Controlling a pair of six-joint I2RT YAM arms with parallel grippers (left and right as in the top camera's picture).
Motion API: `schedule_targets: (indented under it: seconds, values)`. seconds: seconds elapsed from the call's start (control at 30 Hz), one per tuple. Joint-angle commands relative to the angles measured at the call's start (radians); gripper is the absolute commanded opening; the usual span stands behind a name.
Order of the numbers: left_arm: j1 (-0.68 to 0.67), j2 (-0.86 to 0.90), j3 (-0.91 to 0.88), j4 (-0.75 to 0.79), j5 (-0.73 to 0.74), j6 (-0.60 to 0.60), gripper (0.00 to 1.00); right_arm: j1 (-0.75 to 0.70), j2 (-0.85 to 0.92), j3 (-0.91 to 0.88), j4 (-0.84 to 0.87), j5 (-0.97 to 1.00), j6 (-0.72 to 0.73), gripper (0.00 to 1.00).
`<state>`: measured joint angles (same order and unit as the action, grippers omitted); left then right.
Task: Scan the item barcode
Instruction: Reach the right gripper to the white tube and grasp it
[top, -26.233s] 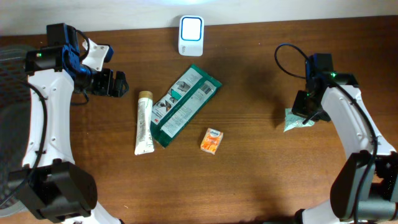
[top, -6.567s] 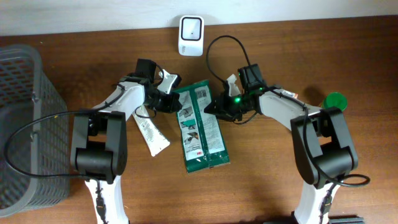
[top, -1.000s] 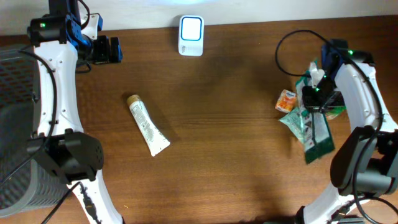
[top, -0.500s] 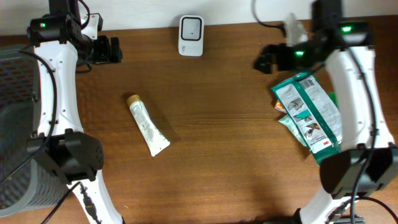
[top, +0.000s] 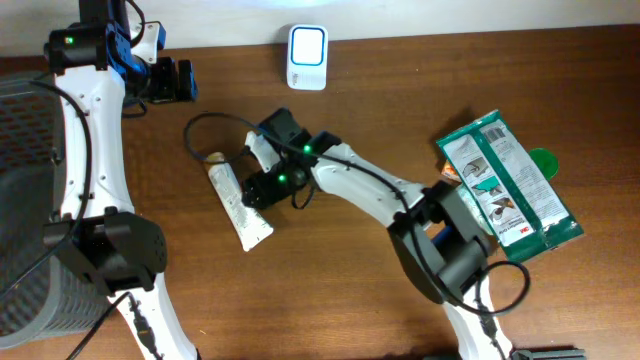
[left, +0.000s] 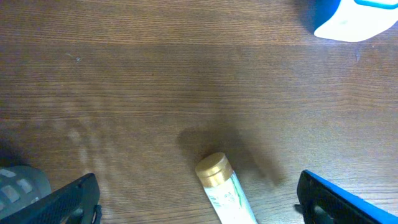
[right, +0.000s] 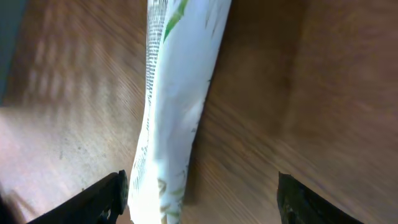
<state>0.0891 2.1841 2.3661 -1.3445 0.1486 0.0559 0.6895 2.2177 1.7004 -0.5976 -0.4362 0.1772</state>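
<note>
**Right jaws spread over the tube, left jaws wide and empty**

My right gripper hangs low over the tube, jaws apart and gripping nothing. The tube lies flat on the wooden table and runs lengthwise away from my 2 fingers. Its white body with green print sits in the gap between them. It is close to 1 finger and well apart from the other. I cannot tell whether that near finger touches it. Neither pad presses on it, so it is not held.

From overhead, my right arm reaches across the table to the tube's middle. The gold cap points away beyond my right jaws, toward my left gripper.

My left gripper stands wide open and holds nothing. It sits well apart from the tube, on the cap side. In the left wrist view the cap shows between my 2 left fingers, on bare wood.

The barcode scanner stands upright at the far edge of the table. It lies beyond my right jaws and to the side of my left ones, well apart from the tube.

A green packet lies well behind my right jaws, near the base of that arm. A green lid peeks out beside it. A grey basket sits to the outside of my left arm.
</note>
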Motion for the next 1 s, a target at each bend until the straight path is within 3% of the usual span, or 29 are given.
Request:
schedule_targets:
  seconds: [0.0,0.1,0.17,0.33,0.37,0.43,0.47,0.5,0.67,0.73,0.9,0.97]
  values:
    - [0.002,-0.025,0.011,0.0,0.0,0.005,0.99,0.035,0.037,-0.003,0.021,0.003,0.008,0.73]
    - [0.002,-0.025,0.011,0.0,0.0,0.005,0.99,0.037,0.063,-0.004,0.031,0.003,0.016,0.72]
    - [0.002,-0.025,0.011,0.0,0.0,0.005,0.99,0.038,0.069,-0.005,0.038,0.003,0.017,0.63]
    - [0.002,-0.025,0.011,0.0,0.0,0.005,0.99,0.062,0.096,-0.008,0.08,0.004,0.023,0.61]
    - [0.002,-0.025,0.011,0.0,0.0,0.005,0.99,0.069,0.101,-0.008,0.082,0.008,0.023,0.55]
    - [0.002,-0.025,0.011,0.0,0.0,0.005,0.99,0.068,0.101,-0.008,0.058,0.015,0.023,0.31]
    - [0.002,-0.025,0.011,0.0,0.0,0.005,0.99,0.06,0.092,-0.006,0.029,0.015,0.022,0.13]
    - [0.002,-0.025,0.011,0.0,0.0,0.005,0.99,0.039,0.069,-0.004,0.001,0.014,0.022,0.04]
    - [0.002,-0.025,0.011,0.0,0.0,0.005,0.99,-0.161,-0.129,-0.002,-0.233,0.029,0.021,0.04]
    - [0.002,-0.025,0.011,0.0,0.0,0.005,0.99,-0.214,-0.13,-0.014,-0.328,0.029,0.021,0.04]
    - [0.002,-0.025,0.011,0.0,0.0,0.005,0.99,-0.205,-0.13,-0.261,-0.216,0.026,0.154,0.06]
    - [0.002,-0.025,0.011,0.0,0.0,0.005,0.99,-0.217,-0.13,-0.266,-0.201,0.027,0.116,0.53]
